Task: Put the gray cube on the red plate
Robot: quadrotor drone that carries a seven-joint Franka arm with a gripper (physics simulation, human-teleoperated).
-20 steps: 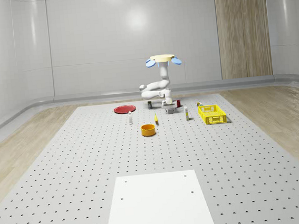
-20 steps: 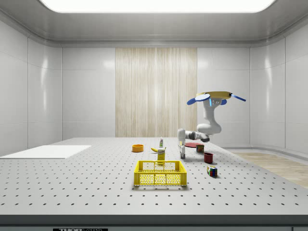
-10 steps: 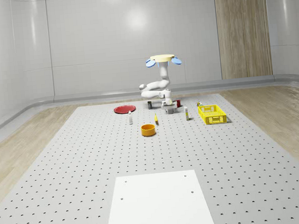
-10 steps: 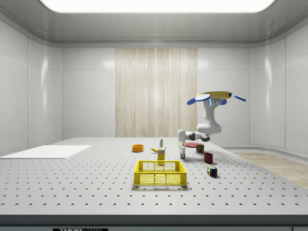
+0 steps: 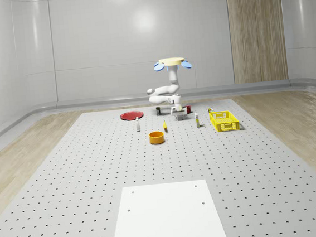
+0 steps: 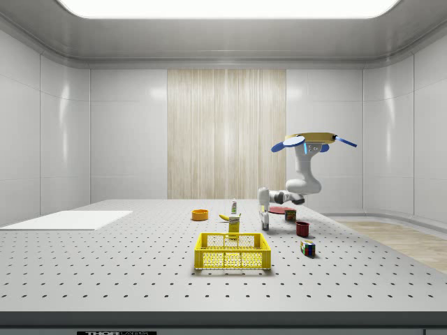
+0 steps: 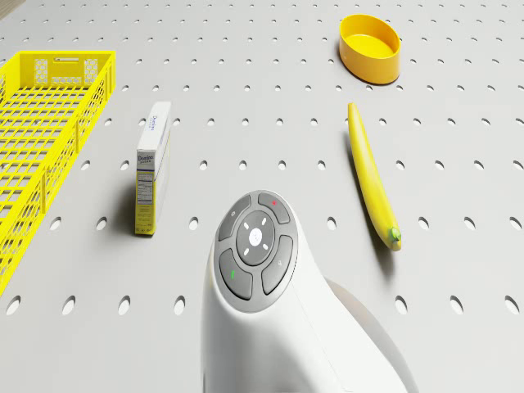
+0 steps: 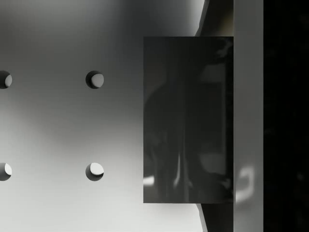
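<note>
Drone (image 5: pixel 171 63) hovering above the far part of the counter (image 5: pixel 96 175), arm (image 7: pixel 270 311) folded downward so that the claw (image 5: pixel 177 114) hangs low, close to the counter surface. In the wrist view the gray cube (image 8: pixel 188 121) lies directly before the camera, one dark face square to the lens and the counter's holes beside it; a pale strip and a dark band border its far edge. Whether the claw is wide, narrow or already holding the cube cannot be told, nor whether the cube rests on the counter or is raised just off it. The red plate (image 5: pixel 131 115) lies flat on the counter, apart from the claw, toward the whole-scene view's left. The drone view shows a banana (image 7: pixel 370 176), a small box (image 7: pixel 153 164), a yellow crate (image 7: pixel 49 123) and a yellow bowl (image 7: pixel 370 47) on the counter ahead of the arm. Handling, as a judgement: the cube appears rigid, with flat parallel faces and sharp edges, so it should neither deform nor roll. Its face carries clear reflections, which suggests a smooth and possibly slippery finish. It is probably light for this arm and not fragile. The best hold is on two opposite side faces, centred and near mid-height, with the pads flat against them; an off-centre or corner grip would likely let the cube twist or slide during transport.
</note>
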